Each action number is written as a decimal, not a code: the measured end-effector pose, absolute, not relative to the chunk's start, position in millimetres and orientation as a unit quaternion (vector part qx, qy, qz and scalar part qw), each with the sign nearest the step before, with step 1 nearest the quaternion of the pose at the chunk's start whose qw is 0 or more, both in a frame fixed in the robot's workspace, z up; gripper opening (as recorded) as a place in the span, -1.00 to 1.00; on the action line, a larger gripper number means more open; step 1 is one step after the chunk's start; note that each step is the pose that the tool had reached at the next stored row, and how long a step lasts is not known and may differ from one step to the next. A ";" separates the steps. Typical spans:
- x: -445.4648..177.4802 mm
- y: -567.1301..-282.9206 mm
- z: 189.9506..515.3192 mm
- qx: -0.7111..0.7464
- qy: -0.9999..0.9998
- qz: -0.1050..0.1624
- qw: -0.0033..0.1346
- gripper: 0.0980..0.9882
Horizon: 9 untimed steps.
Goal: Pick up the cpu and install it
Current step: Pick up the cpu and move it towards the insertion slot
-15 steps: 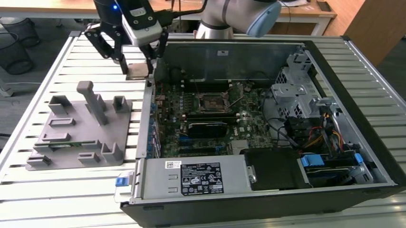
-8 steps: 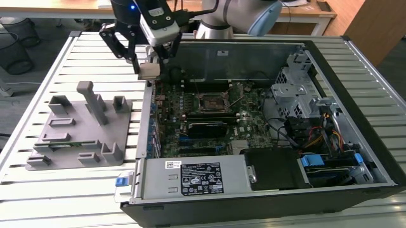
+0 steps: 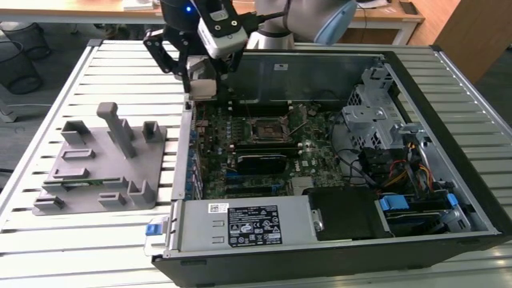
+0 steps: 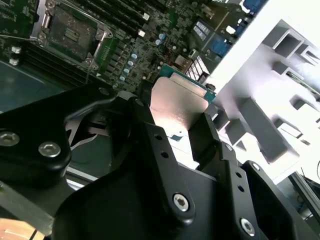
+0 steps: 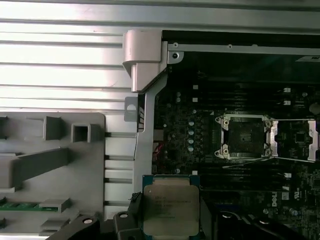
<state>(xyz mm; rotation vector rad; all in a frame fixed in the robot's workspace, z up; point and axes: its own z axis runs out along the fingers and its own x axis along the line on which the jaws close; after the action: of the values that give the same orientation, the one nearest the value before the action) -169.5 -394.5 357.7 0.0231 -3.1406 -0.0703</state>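
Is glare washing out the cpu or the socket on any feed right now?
Second wrist view: the cpu catches a pale sheen, and the grey fixture is blown white. First wrist view: the slatted table glares, yet cpu and socket show without glare. Exterior view: even light, no strong glare.

Print on power supply label (image 3: 254, 225), cpu (image 5: 171, 204) top: none readable.

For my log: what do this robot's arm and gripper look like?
The arm is silver-grey with a pale blue joint cap. A white camera housing and black cable sit at its wrist. The gripper is black, with angular linkage fingers studded with silver screws.
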 end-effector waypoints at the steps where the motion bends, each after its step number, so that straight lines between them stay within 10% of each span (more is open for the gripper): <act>1: -167.0 -394.4 357.7 0.007 -1.000 -0.022 0.000 0.00; 9: -145.6 -390.6 357.8 0.007 -1.000 -0.022 0.000 0.00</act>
<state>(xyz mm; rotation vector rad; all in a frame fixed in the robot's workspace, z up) -145.6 -390.6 357.8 0.0230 -3.1406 -0.0701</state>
